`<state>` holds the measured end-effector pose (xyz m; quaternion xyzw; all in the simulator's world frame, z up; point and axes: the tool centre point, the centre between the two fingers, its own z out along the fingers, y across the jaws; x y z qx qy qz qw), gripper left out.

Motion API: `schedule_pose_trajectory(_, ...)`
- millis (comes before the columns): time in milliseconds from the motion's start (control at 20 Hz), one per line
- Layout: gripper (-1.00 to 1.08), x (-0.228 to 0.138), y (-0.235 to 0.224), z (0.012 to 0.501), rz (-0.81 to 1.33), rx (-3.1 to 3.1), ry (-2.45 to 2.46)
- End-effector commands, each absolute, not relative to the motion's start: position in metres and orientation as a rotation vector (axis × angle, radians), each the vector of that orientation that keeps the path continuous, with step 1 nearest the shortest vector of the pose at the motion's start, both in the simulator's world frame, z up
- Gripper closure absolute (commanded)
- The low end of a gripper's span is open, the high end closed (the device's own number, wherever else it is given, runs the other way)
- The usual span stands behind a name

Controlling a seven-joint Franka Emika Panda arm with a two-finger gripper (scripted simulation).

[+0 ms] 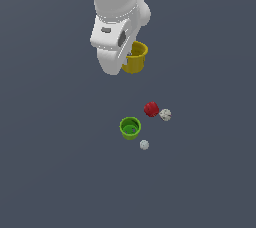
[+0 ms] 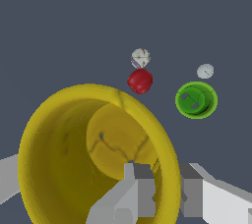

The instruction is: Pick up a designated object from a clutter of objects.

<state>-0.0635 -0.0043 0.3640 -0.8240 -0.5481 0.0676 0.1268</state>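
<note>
The yellow cup (image 1: 137,59) is at my gripper (image 1: 129,55), partly hidden behind the white hand in the exterior view. In the wrist view the yellow cup (image 2: 74,159) fills the lower left of the frame with its mouth open to the camera. My gripper (image 2: 165,175) is shut on its wall, one finger (image 2: 137,188) inside the rim and one outside. The green cup (image 1: 130,128) stands upright apart from it, with the red lumpy ball (image 1: 151,109) and two whitish balls (image 1: 165,115) (image 1: 144,145) close by. From the wrist they look small and far off.
The floor (image 1: 50,147) is a flat dark grey surface. In the wrist view the green cup (image 2: 196,100), the red ball (image 2: 140,81) and the whitish balls (image 2: 141,58) (image 2: 205,71) lie together beyond the yellow cup's rim.
</note>
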Motion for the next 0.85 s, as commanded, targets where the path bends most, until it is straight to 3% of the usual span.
schedule_pose_trajectory(0, 1.08, -0.071, -0.012, 0.381, 0.196, -2.398, -1.596)
schedule_pose_trajectory(400, 1.08, -0.083, -0.025, 0.411, 0.197, -2.399, -1.597)
schedule_pose_trajectory(800, 1.08, -0.082, -0.025, 0.410, 0.197, -2.399, -1.597)
